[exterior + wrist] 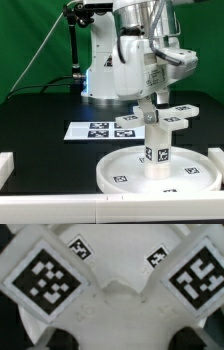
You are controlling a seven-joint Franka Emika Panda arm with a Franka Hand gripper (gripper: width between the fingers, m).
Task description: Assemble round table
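Observation:
The large rimmed round disc (130,172) lies on the black table at the exterior view's lower right. The short cylinder leg (156,152) stands upright on its middle, a tag facing the camera. The cross-shaped base (165,116) sits level right on top of the leg. My gripper (151,100) comes straight down on it and is shut on its middle, between the arms. In the wrist view the cross-shaped base (115,297) fills the frame with several tags, and its white body lies between my dark fingertips (62,339). The gripper (122,340) grips it. The base rests on the leg.
The marker board (98,129) lies flat behind the disc, towards the exterior view's left. A white block (5,166) stands at the left edge, another (216,156) at the right edge. A white rail (50,211) runs along the front. The arm's base (105,75) stands at the back.

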